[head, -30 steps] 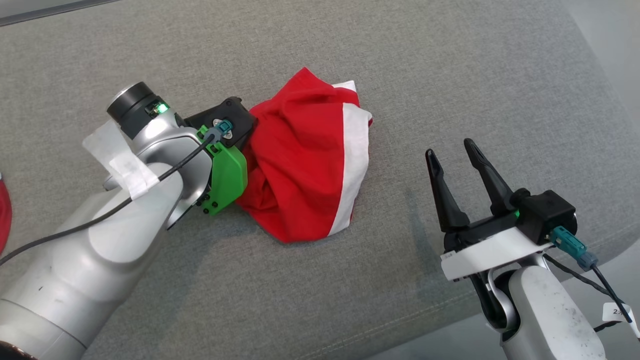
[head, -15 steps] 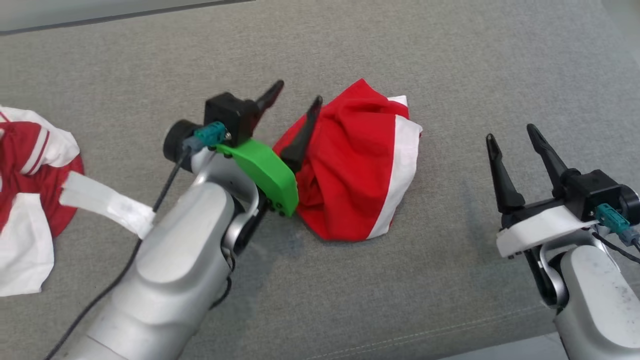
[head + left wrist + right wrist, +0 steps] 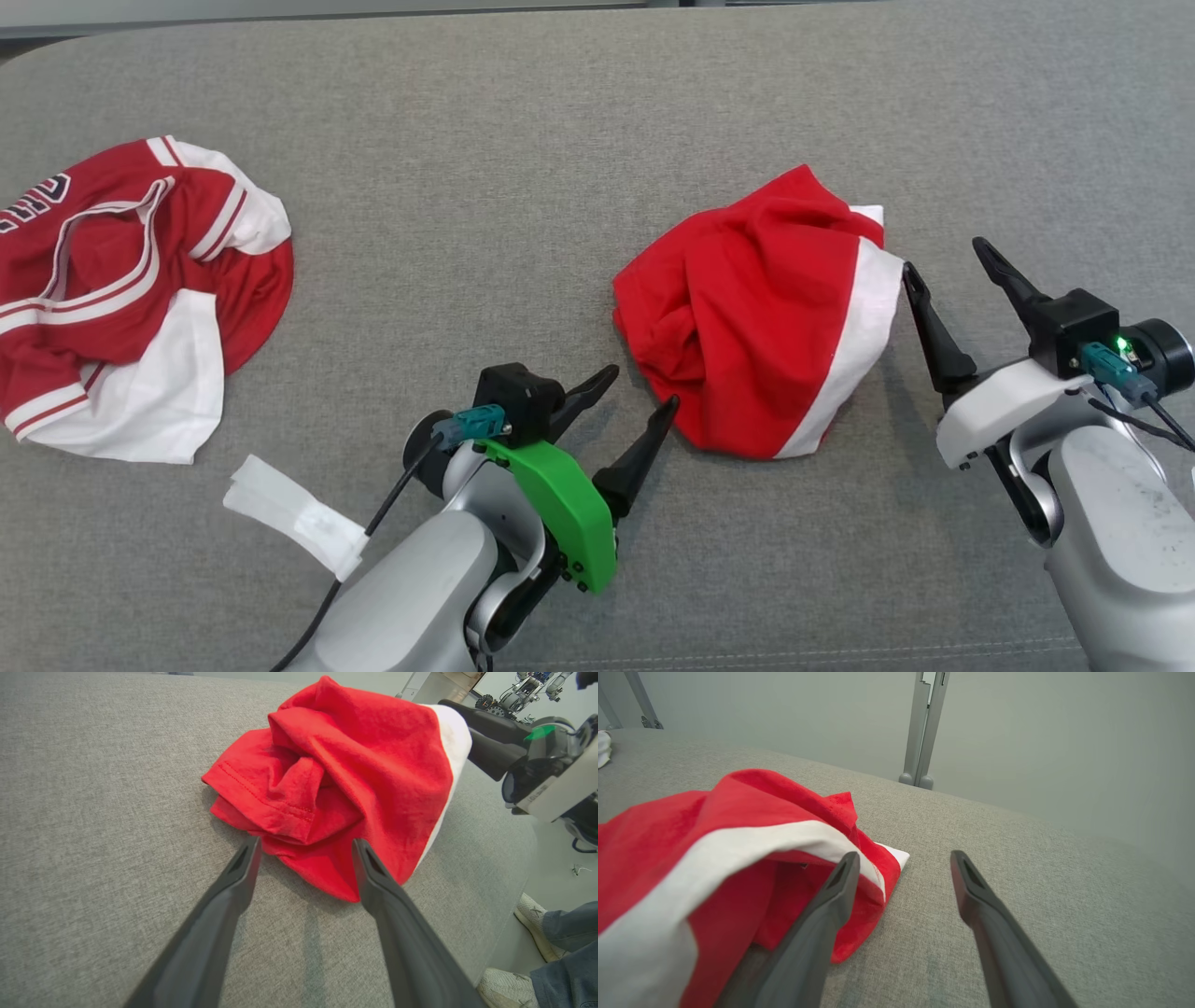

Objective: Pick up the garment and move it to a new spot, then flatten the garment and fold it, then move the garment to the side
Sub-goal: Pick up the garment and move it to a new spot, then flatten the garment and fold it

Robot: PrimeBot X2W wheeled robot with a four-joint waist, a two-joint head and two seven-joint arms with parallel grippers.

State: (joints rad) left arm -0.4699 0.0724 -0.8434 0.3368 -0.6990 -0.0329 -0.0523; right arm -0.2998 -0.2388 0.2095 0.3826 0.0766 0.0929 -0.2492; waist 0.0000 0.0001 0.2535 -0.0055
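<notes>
1. Both tools stand with jaws spread and nothing between them. The left gripper (image 3: 642, 387) has its tips just short of the heap's near-left edge. The right gripper (image 3: 943, 256) has its nearer finger at the white-banded edge on the opposite flank, touching or just shy of it; I cannot tell which. With one on each side, they look ready to take two opposite edges and draw the cloth out.
2. Largest is the grey cushion (image 3: 523, 140), broad and level, which serves as the work surface. The bare stretch around the heap leaves room to spread cloth flat.
3. Next is a red-and-white jersey (image 3: 121, 299) lying loose at the far left, well apart from both arms. The left fingers point away from it, so I judge it is not the piece in hand.
4. The garment (image 3: 756, 317), red with a white band, rests bunched right of centre on the cushion, between the two grippers and held by neither. Its folds roll inward. In the left wrist view a stitched hem faces the fingers, a likely handhold. It is crumpled, so flattening and folding are not yet done.
5. A green bracket (image 3: 560, 504) on the left wrist carries the dark camera block, set to look along the fingers.
6. Smallest is a white tape tag (image 3: 294, 518) wrapped round the left arm's cable, probably a label or a tie.
</notes>
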